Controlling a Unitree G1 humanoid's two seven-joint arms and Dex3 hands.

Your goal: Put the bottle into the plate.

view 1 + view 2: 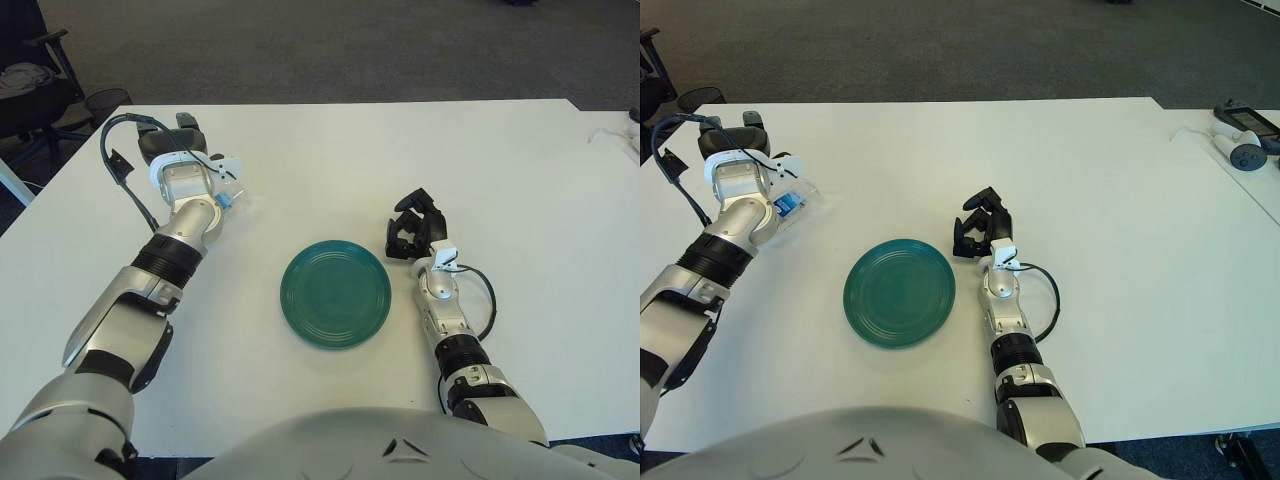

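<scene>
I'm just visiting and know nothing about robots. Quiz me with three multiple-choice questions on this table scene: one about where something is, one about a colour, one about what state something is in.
1. Where is the bottle?
A. On the plate
B. At the left hand, left of the plate
C. Beside the right hand

2. What colour is the plate?
A. Green
B. Red
C. White

3. What is the plate holding?
A. The bottle
B. A cup
C. Nothing

Answers:
1 B: the bottle shows at the left hand, well left of the plate.
2 A: its whole surface is teal green.
3 C: the plate is bare; the right hand shows just right of it, holding nothing.
</scene>
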